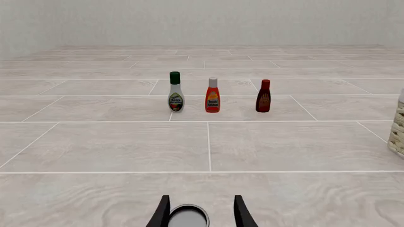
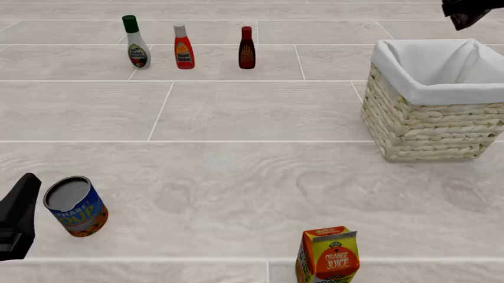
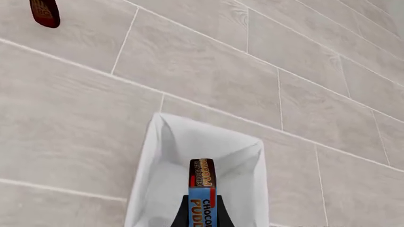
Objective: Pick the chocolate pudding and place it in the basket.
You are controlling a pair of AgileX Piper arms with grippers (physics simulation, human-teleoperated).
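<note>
The chocolate pudding (image 3: 203, 182), a small brown box with a blue band, sits between the fingers of my right gripper (image 3: 202, 210), which is shut on it. It hangs directly over the white-lined opening of the basket (image 3: 149, 161). From the front, the right gripper (image 2: 464, 12) is high above the far rim of the wicker basket (image 2: 425, 124), and the pudding's brown end can be made out there. My left gripper (image 2: 19, 219) is low at the near left, open, holding nothing.
A blue-orange can (image 2: 75, 206) stands just right of the left gripper and shows between its fingers (image 1: 189, 218). An orange juice carton (image 2: 327, 257) stands at the near edge. Three sauce bottles (image 2: 183, 47) line up at the back left.
</note>
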